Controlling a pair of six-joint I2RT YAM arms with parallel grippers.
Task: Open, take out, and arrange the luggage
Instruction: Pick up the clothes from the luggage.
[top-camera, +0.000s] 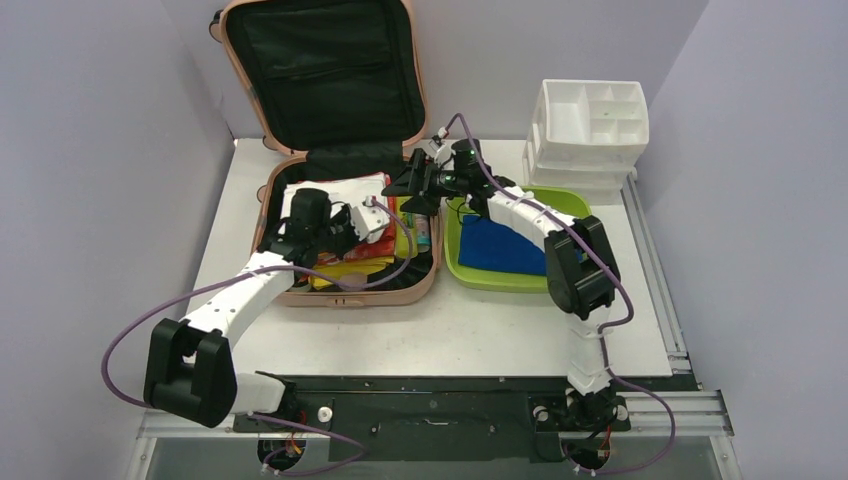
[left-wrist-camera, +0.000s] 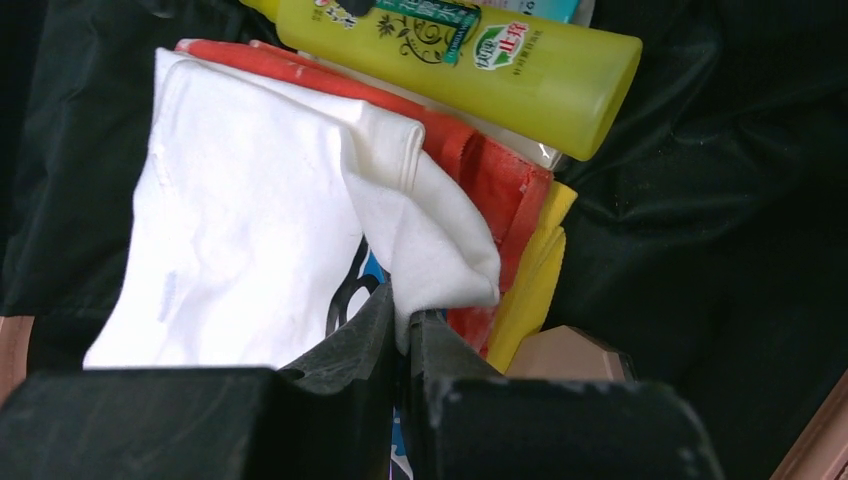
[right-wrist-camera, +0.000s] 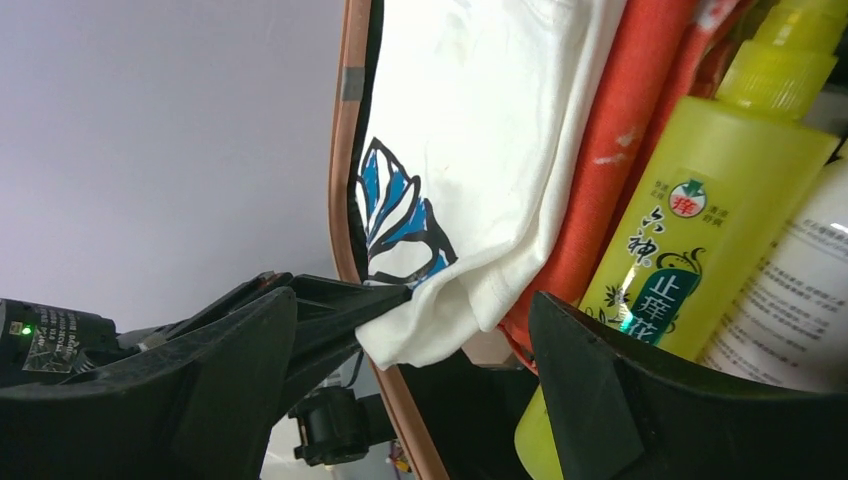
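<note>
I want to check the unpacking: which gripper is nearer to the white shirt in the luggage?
Left. The left gripper is shut on a corner of the white shirt inside the luggage; the right gripper hovers open by the luggage's right rim.

The right gripper (right-wrist-camera: 410, 305) has its two black fingers (right-wrist-camera: 600, 400) spread wide at the bottom of the picture. Between them hangs a folded corner of a white cloth (right-wrist-camera: 480, 150) printed with a blue and black leaf. The cloth lies against the pink rim of the suitcase (right-wrist-camera: 347, 180), which runs up the picture with a grey wall (right-wrist-camera: 150, 130) behind it. Beside the cloth is an orange cloth (right-wrist-camera: 630, 150), then a yellow bottle (right-wrist-camera: 700, 220) with a green label and a white bottle (right-wrist-camera: 790, 310).
</note>
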